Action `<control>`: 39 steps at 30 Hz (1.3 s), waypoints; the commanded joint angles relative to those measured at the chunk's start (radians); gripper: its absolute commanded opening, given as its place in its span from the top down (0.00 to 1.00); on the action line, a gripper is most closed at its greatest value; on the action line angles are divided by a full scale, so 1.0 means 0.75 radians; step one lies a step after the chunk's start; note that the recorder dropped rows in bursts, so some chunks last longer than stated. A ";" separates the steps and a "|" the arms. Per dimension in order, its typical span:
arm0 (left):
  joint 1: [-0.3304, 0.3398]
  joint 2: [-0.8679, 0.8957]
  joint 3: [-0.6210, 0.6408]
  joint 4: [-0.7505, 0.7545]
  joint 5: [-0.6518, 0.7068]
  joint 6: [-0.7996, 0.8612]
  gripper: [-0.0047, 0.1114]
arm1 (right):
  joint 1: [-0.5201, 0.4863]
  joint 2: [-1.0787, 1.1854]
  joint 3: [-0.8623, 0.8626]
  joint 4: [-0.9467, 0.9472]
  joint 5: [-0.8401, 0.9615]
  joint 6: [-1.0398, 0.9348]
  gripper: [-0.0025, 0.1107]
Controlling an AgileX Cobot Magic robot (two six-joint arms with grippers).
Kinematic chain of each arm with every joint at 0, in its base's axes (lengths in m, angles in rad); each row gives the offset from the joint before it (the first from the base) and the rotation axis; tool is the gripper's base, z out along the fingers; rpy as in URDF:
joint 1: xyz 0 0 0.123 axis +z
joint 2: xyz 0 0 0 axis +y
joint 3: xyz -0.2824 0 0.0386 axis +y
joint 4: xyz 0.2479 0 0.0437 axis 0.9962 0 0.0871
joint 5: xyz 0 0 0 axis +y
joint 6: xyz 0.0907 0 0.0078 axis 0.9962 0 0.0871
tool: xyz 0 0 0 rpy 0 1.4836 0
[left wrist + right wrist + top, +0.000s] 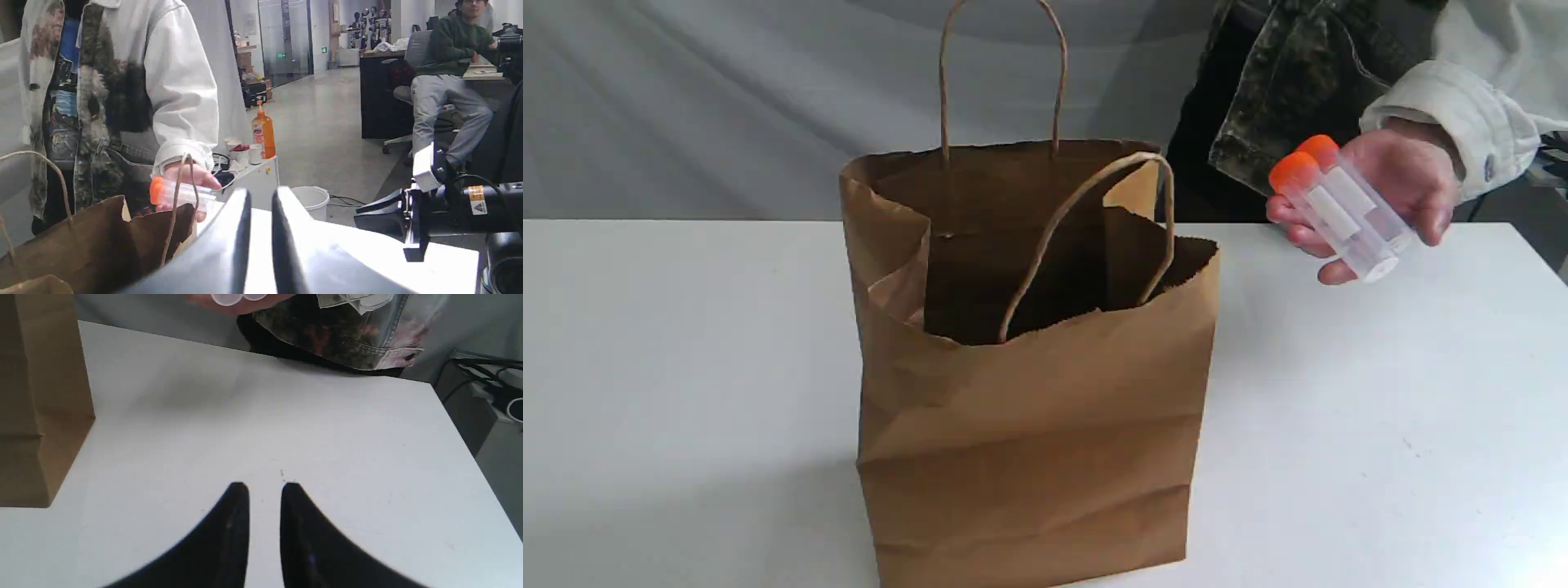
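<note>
Your left hand [261,192] is nearly closed, with just a thin slit between the fingers, and grips nothing. It sits beside the brown paper bag [1029,425]. Your right hand [264,485] is the same: fingers almost together, empty, low over the bare white tabletop [1380,425], well apart from the bag's side wall. In the exterior view the bag stands upright at frame centre with its mouth open, the far twine handle up and the near one flopped across the opening. At upper right a person's hand [1405,175] holds two clear tubes [1339,208] with orange caps. They're tilted, caps toward the bag, above the tabletop and near the bag's rim without touching it.
</note>
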 commanded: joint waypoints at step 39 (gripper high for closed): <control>-0.009 0.624 -0.499 -3.125 2.232 3.106 0.96 | -0.011 -0.009 0.005 0.003 -0.002 0.007 0.85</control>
